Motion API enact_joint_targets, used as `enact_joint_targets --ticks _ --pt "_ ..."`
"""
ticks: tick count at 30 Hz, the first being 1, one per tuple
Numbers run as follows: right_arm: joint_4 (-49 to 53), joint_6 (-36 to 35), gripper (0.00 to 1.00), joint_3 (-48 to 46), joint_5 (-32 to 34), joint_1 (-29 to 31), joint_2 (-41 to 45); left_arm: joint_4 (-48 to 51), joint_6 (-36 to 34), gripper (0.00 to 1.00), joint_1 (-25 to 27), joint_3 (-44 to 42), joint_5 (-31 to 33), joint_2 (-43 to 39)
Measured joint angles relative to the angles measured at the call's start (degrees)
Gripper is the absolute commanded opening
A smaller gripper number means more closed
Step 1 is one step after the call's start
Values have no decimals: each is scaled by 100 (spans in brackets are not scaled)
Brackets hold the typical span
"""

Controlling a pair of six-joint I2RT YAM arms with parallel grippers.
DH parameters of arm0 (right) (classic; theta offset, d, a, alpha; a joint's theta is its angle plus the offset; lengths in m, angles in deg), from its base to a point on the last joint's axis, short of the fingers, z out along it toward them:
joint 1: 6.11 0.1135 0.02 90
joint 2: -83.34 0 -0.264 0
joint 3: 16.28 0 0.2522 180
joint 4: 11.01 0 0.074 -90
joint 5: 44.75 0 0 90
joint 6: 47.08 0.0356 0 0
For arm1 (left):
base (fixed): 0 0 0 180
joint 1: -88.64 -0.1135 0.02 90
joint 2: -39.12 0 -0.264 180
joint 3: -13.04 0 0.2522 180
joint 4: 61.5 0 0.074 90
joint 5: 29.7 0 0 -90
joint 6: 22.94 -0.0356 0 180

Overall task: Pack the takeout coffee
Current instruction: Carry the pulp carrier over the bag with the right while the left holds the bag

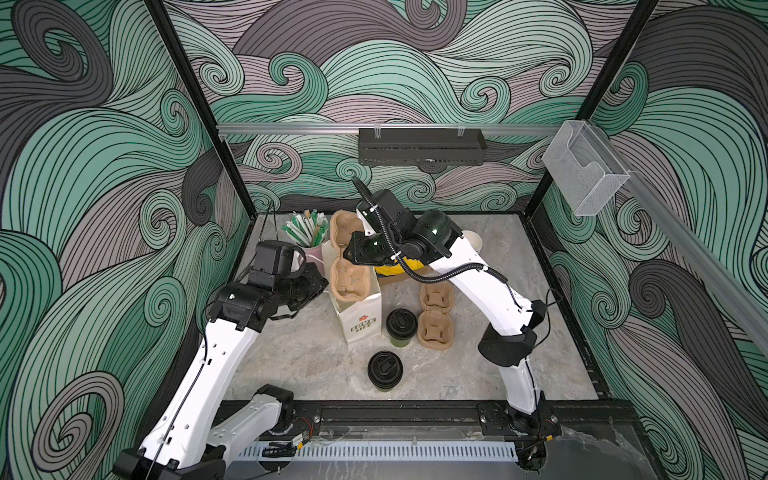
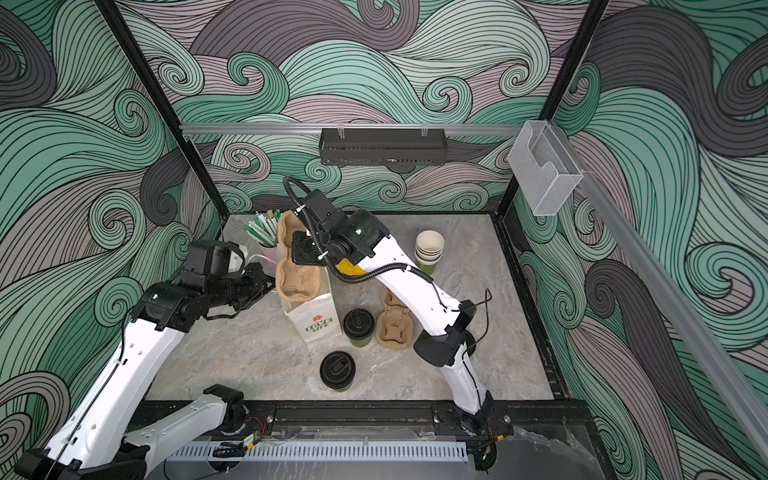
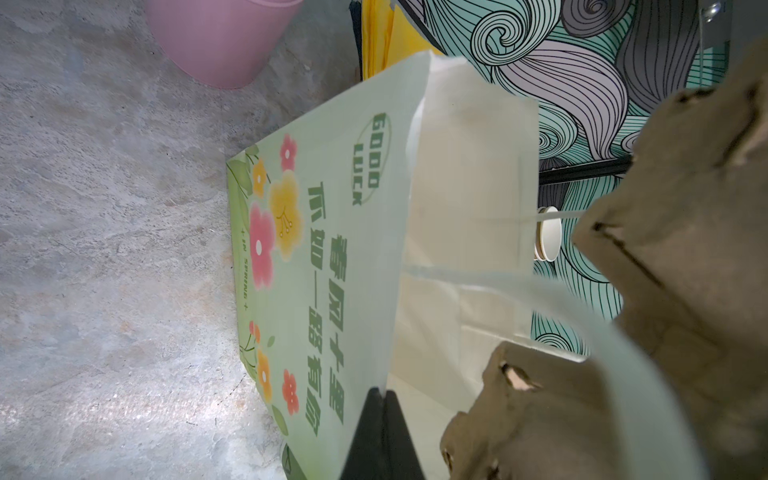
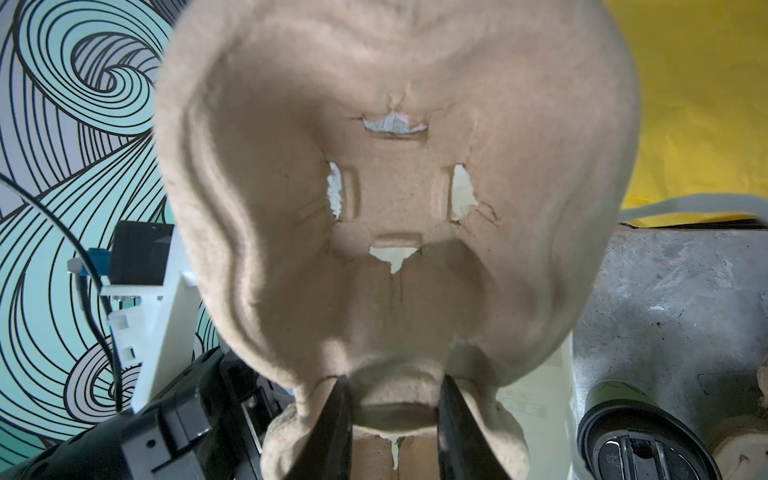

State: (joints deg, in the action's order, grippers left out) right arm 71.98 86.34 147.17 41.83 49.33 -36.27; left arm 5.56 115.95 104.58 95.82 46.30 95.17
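Note:
Two takeout coffees, green cups with black sip lids, stand on the table: one [image 1: 401, 326] [image 2: 358, 324] beside the bag, one [image 1: 385, 370] [image 2: 337, 369] nearer the front. The white paper bag [image 1: 360, 320] [image 3: 324, 232] stands open. My left gripper [image 1: 323, 286] [image 3: 384, 392] is shut on the bag's left wall at its rim. My right gripper [image 1: 350, 254] [image 4: 395, 386] is shut on the middle ridge of a brown pulp cup carrier [image 1: 351, 276] [image 4: 395, 187]. The carrier hangs tilted, its lower end in the bag's mouth. One lid [image 4: 640, 444] shows in the right wrist view.
A second pulp carrier [image 1: 435, 318] lies right of the bag. A pink cup of straws [image 1: 305, 235] stands at the back left. A stack of lidless cups [image 2: 429, 249] is at the back right. A yellow sheet [image 1: 388, 271] lies under the right arm.

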Motion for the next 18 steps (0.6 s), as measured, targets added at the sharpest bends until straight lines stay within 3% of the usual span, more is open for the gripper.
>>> enact_joint_targets --ticks 18 --pt "181 -555 24 37 820 149 -229 -17 133 0 0 -103 -74 -116"
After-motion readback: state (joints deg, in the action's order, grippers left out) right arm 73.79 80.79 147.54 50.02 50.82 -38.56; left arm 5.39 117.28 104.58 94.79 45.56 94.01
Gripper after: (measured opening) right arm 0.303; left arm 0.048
